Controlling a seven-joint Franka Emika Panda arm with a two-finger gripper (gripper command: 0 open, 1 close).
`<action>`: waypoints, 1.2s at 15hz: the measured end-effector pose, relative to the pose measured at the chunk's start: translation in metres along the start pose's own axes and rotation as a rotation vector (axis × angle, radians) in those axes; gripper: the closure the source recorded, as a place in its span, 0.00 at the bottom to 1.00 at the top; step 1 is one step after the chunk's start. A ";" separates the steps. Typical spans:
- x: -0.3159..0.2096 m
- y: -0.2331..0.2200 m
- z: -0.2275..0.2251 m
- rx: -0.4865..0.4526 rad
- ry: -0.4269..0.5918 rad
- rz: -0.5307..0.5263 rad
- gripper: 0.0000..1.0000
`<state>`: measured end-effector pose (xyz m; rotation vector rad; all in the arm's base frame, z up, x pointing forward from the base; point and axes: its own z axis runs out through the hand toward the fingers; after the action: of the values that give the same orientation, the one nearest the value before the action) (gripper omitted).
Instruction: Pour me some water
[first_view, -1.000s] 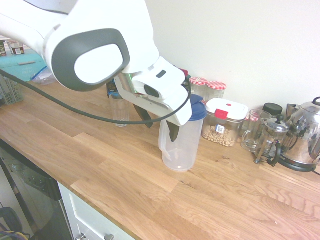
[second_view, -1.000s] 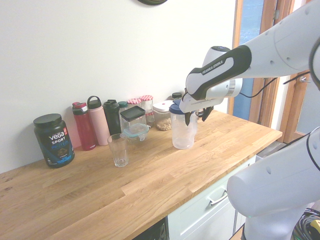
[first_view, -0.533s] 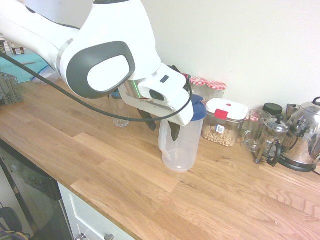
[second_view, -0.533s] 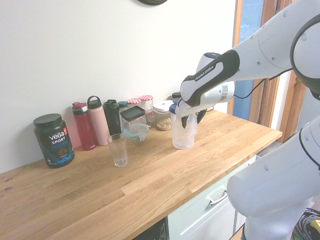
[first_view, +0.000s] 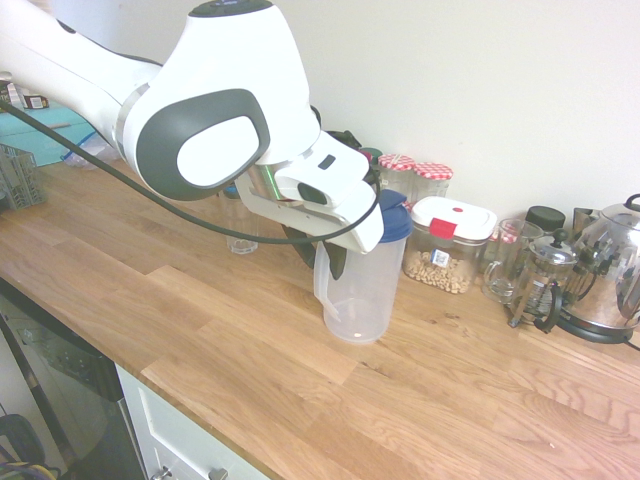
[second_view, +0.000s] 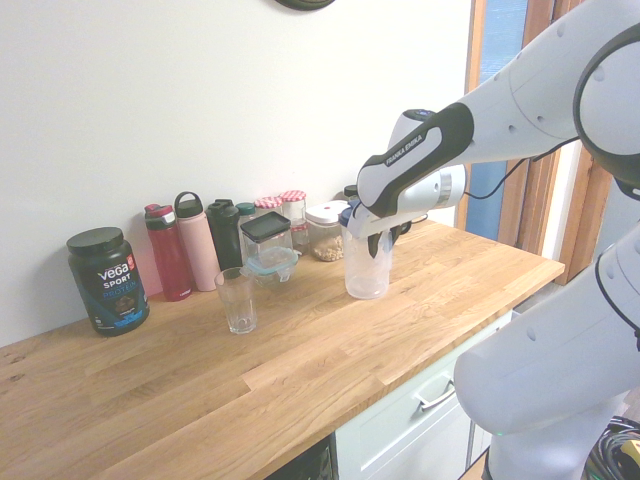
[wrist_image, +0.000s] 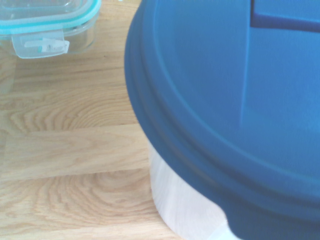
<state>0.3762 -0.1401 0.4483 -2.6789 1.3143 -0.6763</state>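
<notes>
A clear plastic pitcher (first_view: 358, 290) with a blue lid (first_view: 394, 215) stands upright on the wooden counter (first_view: 200, 330). In the second exterior view the pitcher (second_view: 366, 268) is at the counter's middle right. My gripper (first_view: 319, 254) hangs at the pitcher's upper handle side, open, with one dark finger (first_view: 300, 245) and the other (first_view: 337, 262) either side of the handle top. The same gripper (second_view: 381, 239) shows against the pitcher's rim. An empty drinking glass (second_view: 236, 300) stands apart to the left, partly hidden behind the arm as glass (first_view: 239, 222). The blue lid (wrist_image: 225, 100) fills the right part of the wrist view.
Behind the pitcher stand a peanut container (first_view: 448, 245), checked-lid jars (first_view: 415, 178), a glass mug (first_view: 506, 262), a French press (first_view: 540, 285) and a kettle (first_view: 610, 270). Bottles (second_view: 198, 243), a Vega tub (second_view: 108, 280) and a teal-lidded box (second_view: 272, 264) line the wall.
The gripper has shifted a little toward the pitcher's handle and its fingers stand closer together. The pitcher has nudged slightly; the glass has not moved.
</notes>
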 end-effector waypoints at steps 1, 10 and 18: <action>0.000 0.000 0.000 0.000 0.000 -0.003 1.00; 0.001 0.003 -0.008 0.001 -0.006 -0.016 1.00; -0.028 -0.075 -0.116 0.094 -0.105 -0.240 1.00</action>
<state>0.3680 -0.0577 0.5621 -2.7779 0.9220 -0.5927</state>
